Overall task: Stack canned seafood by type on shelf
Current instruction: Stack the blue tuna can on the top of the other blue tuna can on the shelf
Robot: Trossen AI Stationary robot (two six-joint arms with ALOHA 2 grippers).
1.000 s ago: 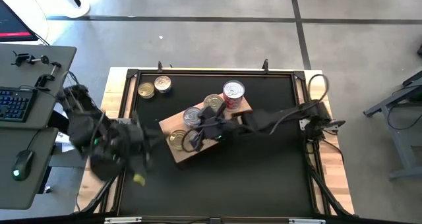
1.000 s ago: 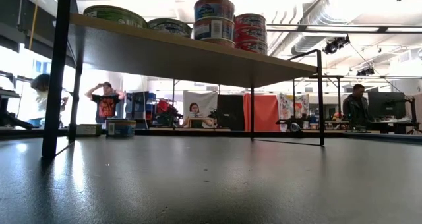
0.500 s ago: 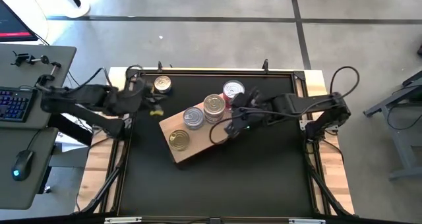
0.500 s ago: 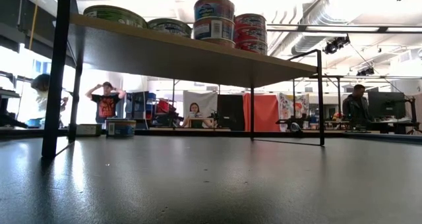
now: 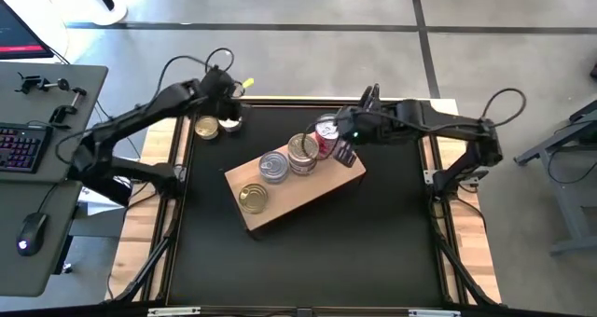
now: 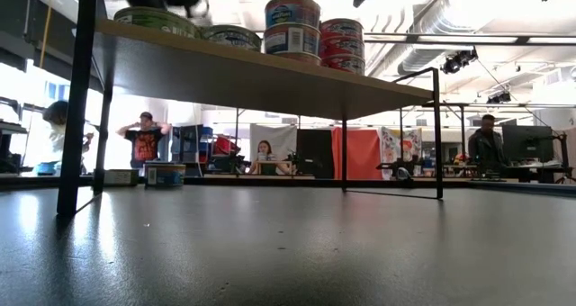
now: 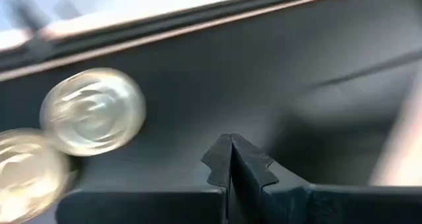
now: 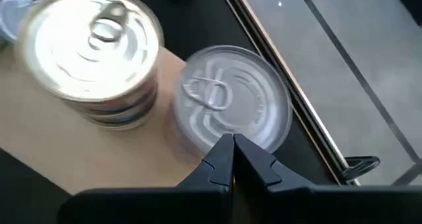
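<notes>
The shelf (image 5: 308, 191) is a light-brown board lying slantwise mid-table, raised on thin legs in the low view (image 6: 270, 72). On it stand a gold tin (image 5: 252, 198), a silver tin (image 5: 273, 165), a gold-topped stack (image 5: 301, 149) and a red-labelled stack (image 5: 326, 130). Two more tins (image 5: 207, 128) (image 5: 230, 122) rest flat on the black table at the far left. My left gripper (image 7: 231, 148) hovers shut beside those two (image 7: 92, 112). My right gripper (image 8: 232, 151) is shut just over the near rim of the red-labelled stack's silver top (image 8: 231, 105).
The black table's raised rim and wooden border (image 5: 298, 101) run close behind both grippers. A desk with a keyboard (image 5: 23, 149) stands to the left of the table. In the low view, people sit and stand in the room beyond (image 6: 144, 139).
My left gripper has swung from over the table's left part to its far-left corner, turning as it went, and now hangs by the two loose tins. My right gripper has gone from the shelf's middle toward its right end, rising and tipping. The tins have not moved.
</notes>
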